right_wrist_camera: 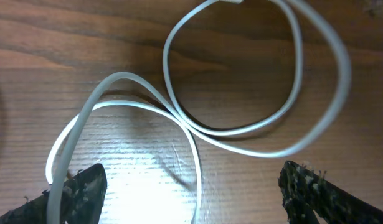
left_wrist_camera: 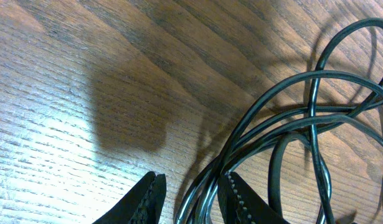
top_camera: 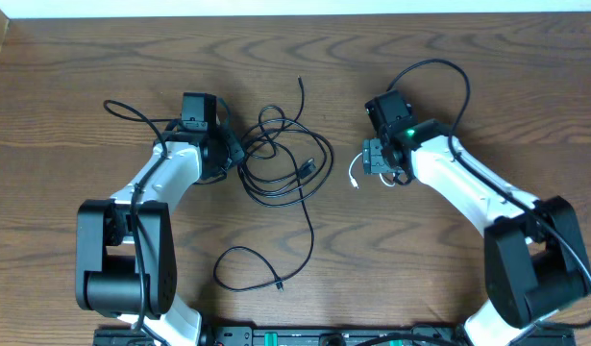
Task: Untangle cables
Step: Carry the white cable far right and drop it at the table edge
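The surface (top_camera: 84, 67) is dark brown wood with a strong grain running across it. Near its middle lie the black cables (top_camera: 276, 159), several loops overlapping in a loose tangle. One strand leads away from the tangle toward the far edge. Another trails toward the near edge, bends back in a wide curve and ends in a small plug (top_camera: 279, 285). Close up, the black strands (left_wrist_camera: 303, 118) cross one another and throw shadows on the wood. To the right of the tangle, apart from it, lies the white cable (top_camera: 356, 175). It rises partly off the wood in rounded loops (right_wrist_camera: 241, 130) that cross each other.
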You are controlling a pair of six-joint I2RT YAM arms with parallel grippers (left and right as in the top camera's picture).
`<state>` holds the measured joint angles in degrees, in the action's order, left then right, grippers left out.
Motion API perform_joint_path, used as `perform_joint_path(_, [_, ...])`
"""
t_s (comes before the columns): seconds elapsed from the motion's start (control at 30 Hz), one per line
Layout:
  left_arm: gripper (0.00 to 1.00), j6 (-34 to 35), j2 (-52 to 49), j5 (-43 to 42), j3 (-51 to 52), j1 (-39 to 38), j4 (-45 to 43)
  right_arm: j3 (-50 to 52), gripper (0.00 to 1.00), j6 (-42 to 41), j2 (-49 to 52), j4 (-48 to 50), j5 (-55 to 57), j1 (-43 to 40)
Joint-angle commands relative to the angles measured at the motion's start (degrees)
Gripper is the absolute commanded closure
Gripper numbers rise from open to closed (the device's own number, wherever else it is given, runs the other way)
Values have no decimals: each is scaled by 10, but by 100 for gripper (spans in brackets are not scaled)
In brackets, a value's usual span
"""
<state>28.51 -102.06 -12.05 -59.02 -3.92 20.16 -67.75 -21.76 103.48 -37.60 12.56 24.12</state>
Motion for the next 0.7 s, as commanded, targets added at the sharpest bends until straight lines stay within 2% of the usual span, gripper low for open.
perform_joint_path(0.0, [67,-3,-4,5,0,-1,1,0,15,44,30,8,13,-2])
perform_joint_path(0.03, [67,-3,-4,5,0,-1,1,0,14,47,52,15,12,-7])
perform_joint_path(0.17, [67,-3,-4,5,0,-1,1,0,24,47,90,22,-6,-27])
perform_joint_path(0.3, [67,-3,-4,5,0,-1,1,0,41,47,118,20,-35,-50])
perform_joint_path(0.33, [67,-3,-4,5,0,-1,1,0,48,47,122,18,-37,-56])
perform_joint_path(0.37, [67,-3,-4,5,0,-1,1,0,61,47,127,18,-37,-62])
perform_joint_path(0.47, [67,-3,-4,5,0,-1,1,0,88,47,129,7,-37,-86])
perform_joint_path(0.5, [67,-3,-4,5,0,-1,1,0,92,47,129,4,-37,-95])
perform_joint_path(0.67, [67,-3,-4,5,0,-1,1,0,98,47,129,-6,-37,-168])
